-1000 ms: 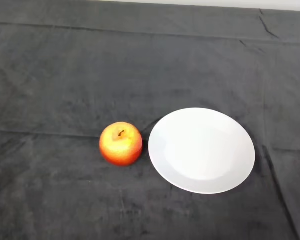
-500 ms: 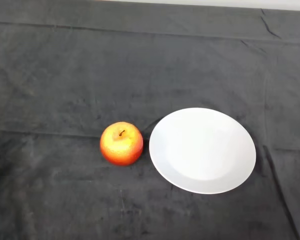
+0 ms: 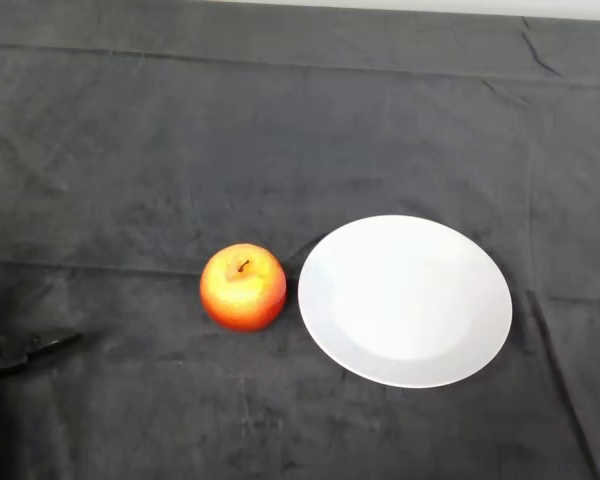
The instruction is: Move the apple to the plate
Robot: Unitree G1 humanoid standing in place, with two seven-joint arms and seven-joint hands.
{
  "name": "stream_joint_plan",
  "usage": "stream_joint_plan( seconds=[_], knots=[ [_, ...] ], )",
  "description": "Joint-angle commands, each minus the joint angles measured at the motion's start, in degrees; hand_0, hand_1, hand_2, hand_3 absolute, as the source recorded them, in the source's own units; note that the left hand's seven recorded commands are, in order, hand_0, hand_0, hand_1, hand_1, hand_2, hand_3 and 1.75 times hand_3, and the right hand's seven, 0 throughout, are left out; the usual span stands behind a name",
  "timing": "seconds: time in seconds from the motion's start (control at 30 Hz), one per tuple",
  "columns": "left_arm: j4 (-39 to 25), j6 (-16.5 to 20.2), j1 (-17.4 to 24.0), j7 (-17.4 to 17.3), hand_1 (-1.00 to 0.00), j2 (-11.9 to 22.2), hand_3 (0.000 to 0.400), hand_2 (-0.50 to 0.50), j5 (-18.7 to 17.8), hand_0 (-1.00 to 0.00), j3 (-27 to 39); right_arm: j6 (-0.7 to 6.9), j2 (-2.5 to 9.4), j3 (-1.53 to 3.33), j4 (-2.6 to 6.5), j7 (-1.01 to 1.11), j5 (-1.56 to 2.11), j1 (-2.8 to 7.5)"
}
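Observation:
A red and yellow apple [image 3: 243, 287] stands stem up on the dark cloth, just left of a white plate [image 3: 405, 300] and a small gap away from its rim. The plate has nothing on it. My black left hand [image 3: 25, 350] shows only at the left edge, low on the cloth, with a straight finger pointing right toward the apple. It is well to the left of the apple, slightly nearer to me, and touches nothing.
The dark cloth [image 3: 280, 130] covers the whole table, with creases at the far right and across the back. A pale strip of the table's far edge [image 3: 430, 6] runs along the top.
My left hand has come into view at the left edge and reaches to the right. The apple and the plate have not moved.

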Motion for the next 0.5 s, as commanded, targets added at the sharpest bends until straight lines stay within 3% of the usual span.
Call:
stream_joint_plan(
  seconds=[0.03,0.5],
  knots=[
    [-0.15,-1.57,-2.95,1.16,0.0,-0.34,0.0,0.0,1.45,0.0,-1.66,-0.29,-1.35,-0.51,-0.02,0.02,0.41,0.07],
    [0.73,-0.75,-4.6,3.93,0.0,-3.16,0.0,0.0,7.49,0.0,-7.89,-0.29,-1.35,-0.51,-0.02,0.01,0.42,0.07]
  ],
)
